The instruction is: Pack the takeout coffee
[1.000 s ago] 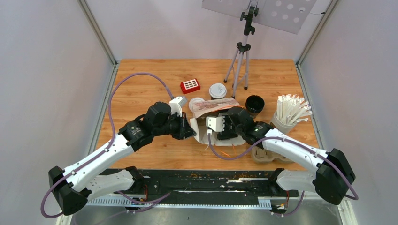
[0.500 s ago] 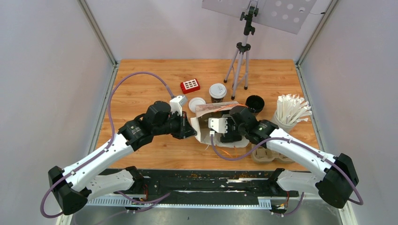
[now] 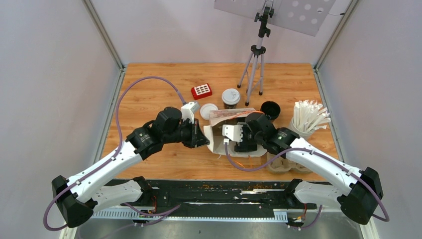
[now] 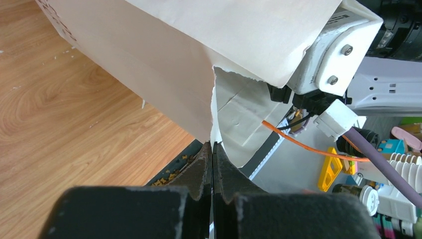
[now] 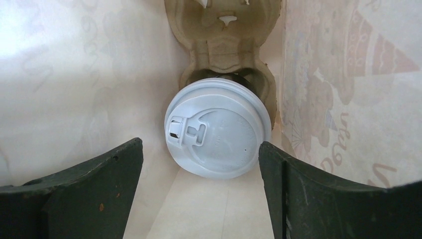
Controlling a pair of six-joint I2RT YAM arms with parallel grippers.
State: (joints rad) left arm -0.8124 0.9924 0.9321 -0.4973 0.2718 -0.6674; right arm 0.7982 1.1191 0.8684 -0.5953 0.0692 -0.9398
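Observation:
A white paper bag (image 3: 215, 142) stands open at mid-table. My left gripper (image 3: 203, 138) is shut on the bag's torn edge (image 4: 213, 142). My right gripper (image 5: 199, 196) is inside the bag, open and holding nothing. Just beyond its fingers a takeout coffee with a white lid (image 5: 218, 127) sits in a grey-brown cup tray (image 5: 226, 30), touching neither finger. Another lidded coffee (image 3: 230, 97) stands behind the bag. A black cup with no lid (image 3: 270, 109) stands to its right, and a loose white lid (image 3: 209, 110) lies to its left.
A white cup of wrapped straws (image 3: 306, 122) stands at the right. A second cup tray (image 3: 281, 164) lies near the front, under my right arm. A red box (image 3: 201, 90) and a tripod (image 3: 256, 59) stand at the back.
My right arm has shifted a little to the right and the bag's top has moved with it. The lidded coffee behind the bag shows more fully. My left gripper has kept its hold.

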